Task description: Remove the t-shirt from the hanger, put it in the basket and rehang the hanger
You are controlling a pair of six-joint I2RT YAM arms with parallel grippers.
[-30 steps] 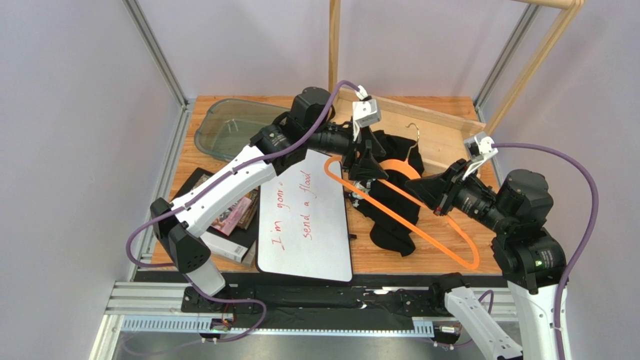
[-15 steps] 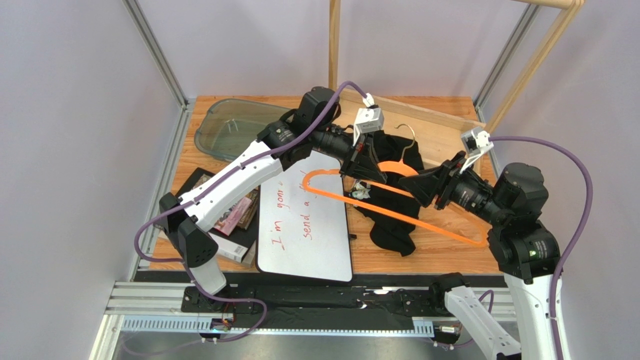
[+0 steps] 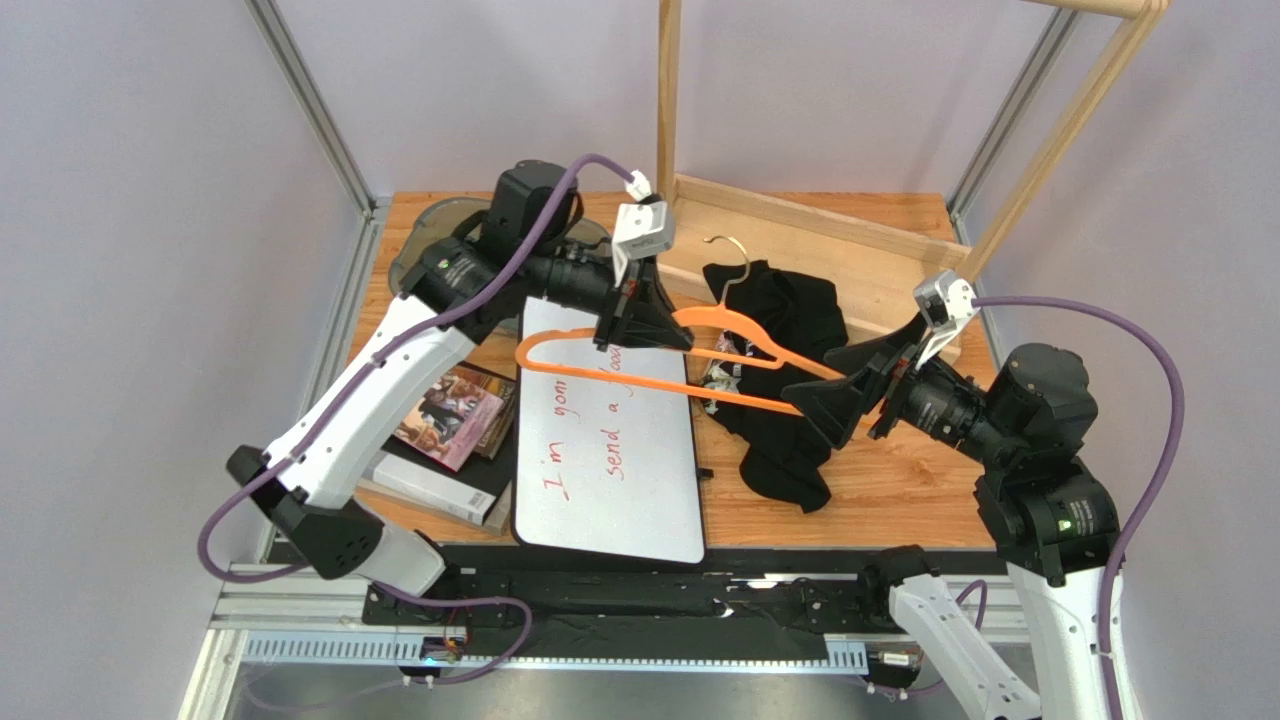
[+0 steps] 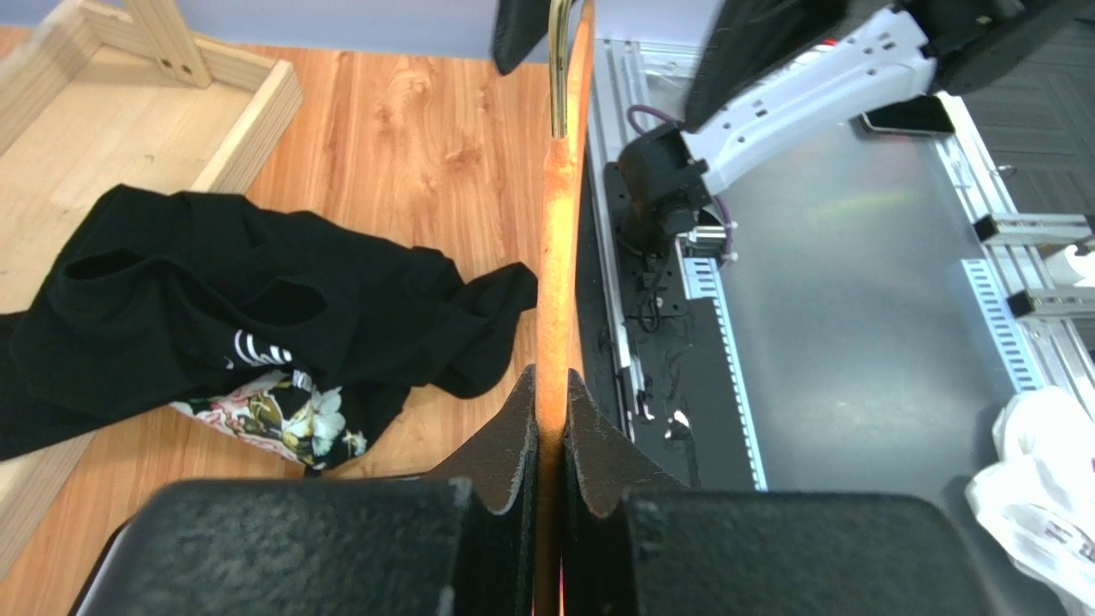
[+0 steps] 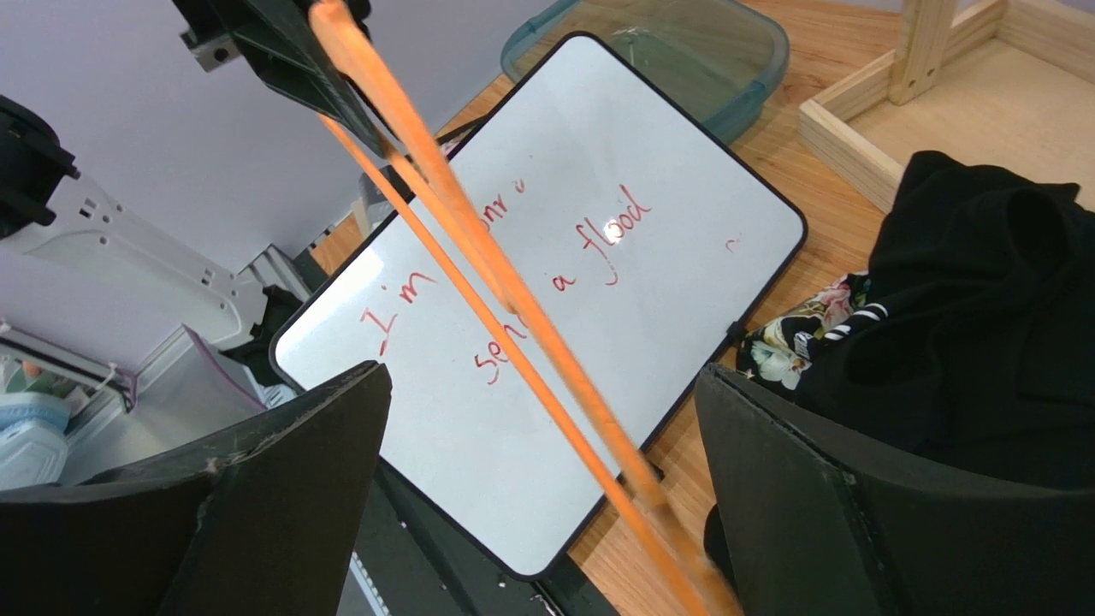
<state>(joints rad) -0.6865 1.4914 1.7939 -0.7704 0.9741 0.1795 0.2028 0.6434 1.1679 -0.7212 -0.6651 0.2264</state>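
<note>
Where the overhead camera takes in both pincers, the left gripper (image 3: 661,327) clamps the one thin orange plastic hanger (image 3: 691,393) near the top of its triangle, and the single black t-shirt (image 3: 789,308) lies crumpled on the wooden table (image 3: 902,480) between it and the right gripper (image 3: 819,375). From the left wrist, two ridged black fingers (image 4: 512,443) press tight on the hanger's bar, with the rose-printed shirt lying left of them. From the right wrist, two broad matte pads (image 5: 296,475) stand wide apart, two orange bars run between them above a glossy whiteboard (image 5: 578,193), and the shirt sits just right of them.
</note>
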